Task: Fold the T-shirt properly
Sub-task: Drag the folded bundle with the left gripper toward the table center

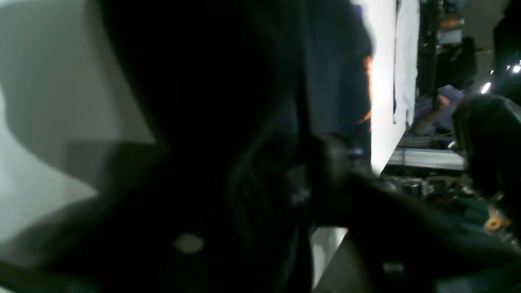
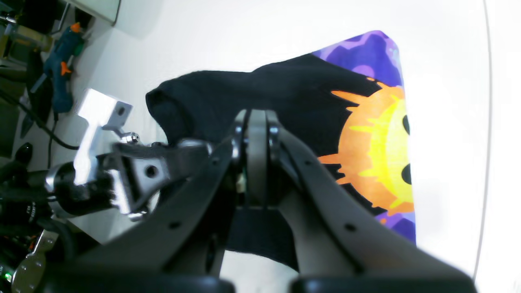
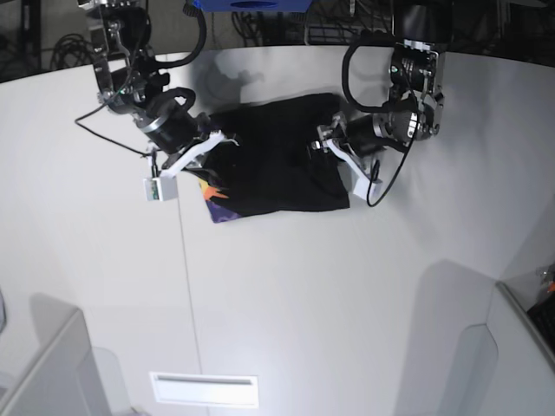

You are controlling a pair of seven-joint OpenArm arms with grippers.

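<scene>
The T-shirt (image 3: 273,160) lies folded on the white table (image 3: 347,286), black side up, with a strip of purple and orange print at its front-left corner. In the right wrist view the T-shirt (image 2: 285,89) shows its orange-yellow sun (image 2: 378,146) along one edge. My right gripper (image 2: 256,122) hangs over the black cloth with its fingers pressed together; in the base view this gripper (image 3: 211,146) is at the shirt's left edge. My left gripper (image 3: 325,143) is at the shirt's right edge. Dark, blurred T-shirt cloth (image 1: 333,81) fills the left wrist view and hides its jaws.
A blue glue gun (image 2: 65,61) and cables lie beyond the table's edge. A blue object (image 3: 247,4) sits at the far edge. Grey panels stand at the near left (image 3: 52,373) and near right (image 3: 486,347). A white strip (image 3: 204,390) lies near the front.
</scene>
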